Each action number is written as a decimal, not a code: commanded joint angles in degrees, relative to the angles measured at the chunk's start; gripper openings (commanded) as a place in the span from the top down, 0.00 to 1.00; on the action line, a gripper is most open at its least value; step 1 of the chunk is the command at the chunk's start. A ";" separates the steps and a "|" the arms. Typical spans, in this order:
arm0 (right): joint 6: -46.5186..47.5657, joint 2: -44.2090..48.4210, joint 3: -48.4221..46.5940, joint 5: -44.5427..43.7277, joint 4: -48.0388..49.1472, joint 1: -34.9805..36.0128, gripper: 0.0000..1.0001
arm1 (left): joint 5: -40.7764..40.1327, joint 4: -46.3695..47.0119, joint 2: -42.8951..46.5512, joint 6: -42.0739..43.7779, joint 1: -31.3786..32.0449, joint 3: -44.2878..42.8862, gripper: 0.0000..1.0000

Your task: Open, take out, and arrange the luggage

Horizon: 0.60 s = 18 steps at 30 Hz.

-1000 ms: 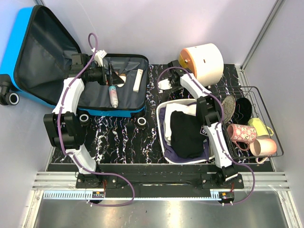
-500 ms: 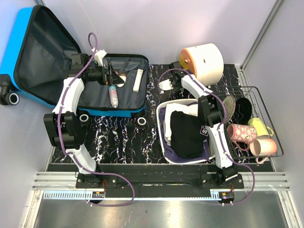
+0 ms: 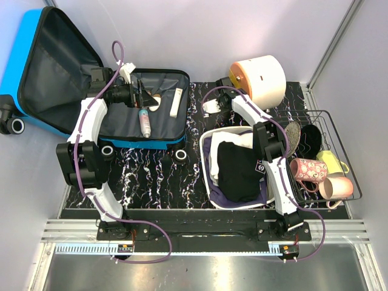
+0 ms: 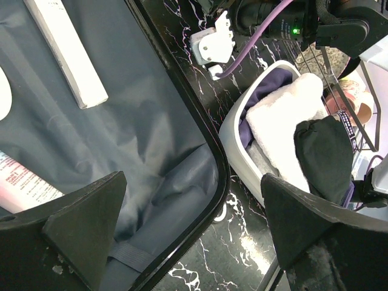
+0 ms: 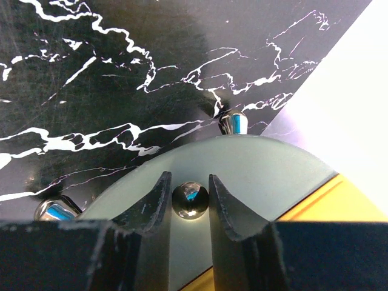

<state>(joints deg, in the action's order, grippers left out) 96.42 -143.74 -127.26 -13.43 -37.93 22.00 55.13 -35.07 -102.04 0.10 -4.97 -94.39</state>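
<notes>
Left tool point(image 4: 193, 185) spread above luggage point(image 3: 165, 126); right point(image 5: 188, 179) pinches stud point(image 5: 190, 201).

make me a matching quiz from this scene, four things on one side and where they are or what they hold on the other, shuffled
Column one
1. luggage
2. white basin
3. wire rack
4. pink bottle

Column two
a. holds mugs
b. lies inside the luggage
c. open, lid raised at the far left
d. holds folded clothes

Pairs: 1-c, 2-d, 3-a, 4-b
</notes>
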 commanded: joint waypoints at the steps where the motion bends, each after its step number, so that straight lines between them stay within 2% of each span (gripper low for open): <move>1: -0.01 3.55 -1.41 3.32 2.86 0.41 0.93 | 2.08 1.32 -1.05 0.08 -0.39 -3.34 0.01; 9: 1.05 5.14 3.25 5.96 5.94 3.66 0.99 | 1.64 1.32 -0.44 0.08 -0.39 -2.82 0.01; 18: -1.15 5.57 3.86 6.22 6.82 6.74 0.99 | 0.06 1.23 0.52 0.16 -0.39 -1.85 0.01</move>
<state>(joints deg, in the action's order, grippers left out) 96.42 -142.47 -123.81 -11.73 -33.43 25.12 55.07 -35.09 -103.28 0.08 -4.97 -95.20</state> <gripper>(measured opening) 0.294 0.988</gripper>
